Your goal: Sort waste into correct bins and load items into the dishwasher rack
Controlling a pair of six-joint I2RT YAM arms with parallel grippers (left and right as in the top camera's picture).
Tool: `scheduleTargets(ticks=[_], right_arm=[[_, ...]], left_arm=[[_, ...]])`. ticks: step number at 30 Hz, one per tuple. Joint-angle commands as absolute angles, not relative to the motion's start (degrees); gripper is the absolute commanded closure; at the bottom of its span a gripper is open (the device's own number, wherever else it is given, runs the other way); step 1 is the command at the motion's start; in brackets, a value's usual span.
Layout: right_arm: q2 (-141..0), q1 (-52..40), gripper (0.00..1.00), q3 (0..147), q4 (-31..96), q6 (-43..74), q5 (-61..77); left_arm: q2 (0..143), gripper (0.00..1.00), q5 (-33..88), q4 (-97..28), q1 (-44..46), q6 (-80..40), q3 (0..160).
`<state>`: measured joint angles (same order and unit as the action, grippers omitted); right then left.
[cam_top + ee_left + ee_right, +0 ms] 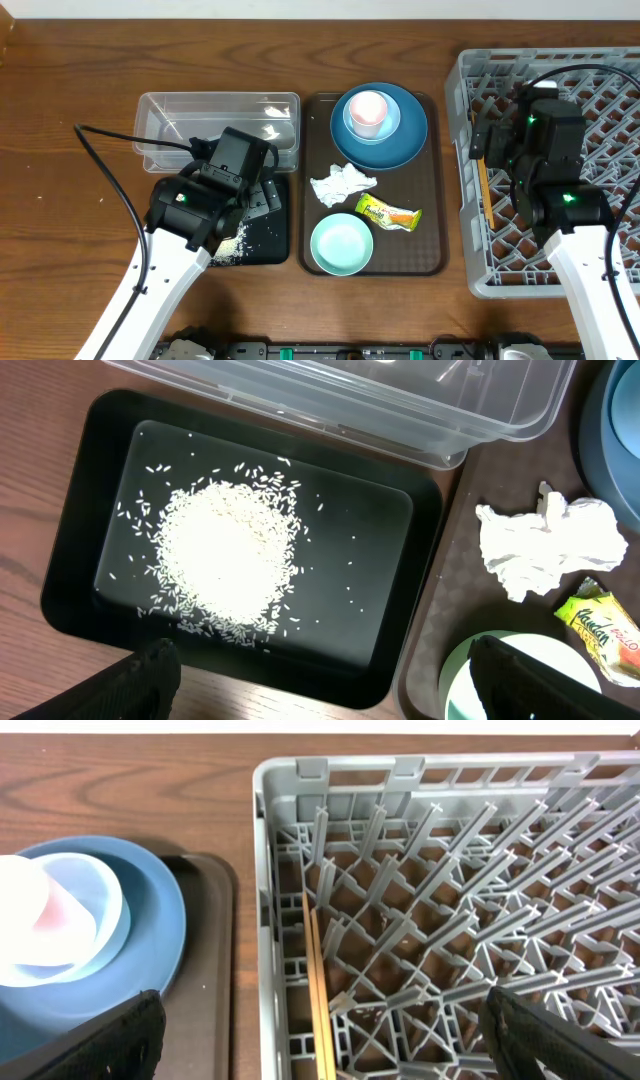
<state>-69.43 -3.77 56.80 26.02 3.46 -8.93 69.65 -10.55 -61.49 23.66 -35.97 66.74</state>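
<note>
Loose white rice [225, 555] lies heaped in the shallow black tray [75, 600], below the clear tub [400, 400]. My left gripper [325, 690] hovers open over the black tray's near edge, holding nothing. The crumpled napkin [550, 550], the snack wrapper [600, 625] and the mint bowl [341, 244] lie to its right. The pink cup [369, 108] stands on the light-blue saucer [100, 900] on the dark-blue plate [405, 140]. The wooden chopsticks [318, 990] lie flat inside the grey rack [262, 870] along its left wall. My right gripper [325, 1050] is open above them, apart from them.
The brown serving tray [430, 230] sits between the bins and the rack and carries the dishes, napkin and wrapper. The left arm hides part of the black tray [280, 245] in the overhead view. A cable arcs over the table at far left [105, 165].
</note>
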Motion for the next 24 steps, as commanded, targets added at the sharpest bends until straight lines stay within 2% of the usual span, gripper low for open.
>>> scheduleTargets(ticks=[1,7,9,10,13,15,24], right_arm=[[-69.3,-4.1,0.01,57.3,26.9,4.2,-8.8],[-69.3,-4.1,0.01,57.3,26.9,4.2,-8.8],[-69.3,-4.1,0.01,57.3,26.9,4.2,-8.8],[-69.3,-4.1,0.01,57.3,26.9,4.2,-8.8],[-69.3,-4.1,0.01,57.3,26.9,4.3,-8.4],[-69.3,-4.1,0.01,57.3,26.9,4.3,-7.8],[-69.3,-4.1,0.01,57.3,26.9,4.2,-7.2]], left_arm=[[69.7,0.02,-11.4,-61.5,23.3,-35.7,67.6],[69.7,0.02,-10.7,-54.3,23.3,-35.7,67.6],[69.7,0.21,-7.8,-53.7,23.3,-36.1,67.6],[69.7,0.25,-4.3,-53.6,23.3,-36.1,67.6],[70.6,0.25,1.3,-51.3,24.6,-37.3,67.2],[71.9,0.28,1.3,-49.7,26.4,-38.3,66.8],[83.1,0.28,1.3,-44.4,33.3,-37.9,66.8]])
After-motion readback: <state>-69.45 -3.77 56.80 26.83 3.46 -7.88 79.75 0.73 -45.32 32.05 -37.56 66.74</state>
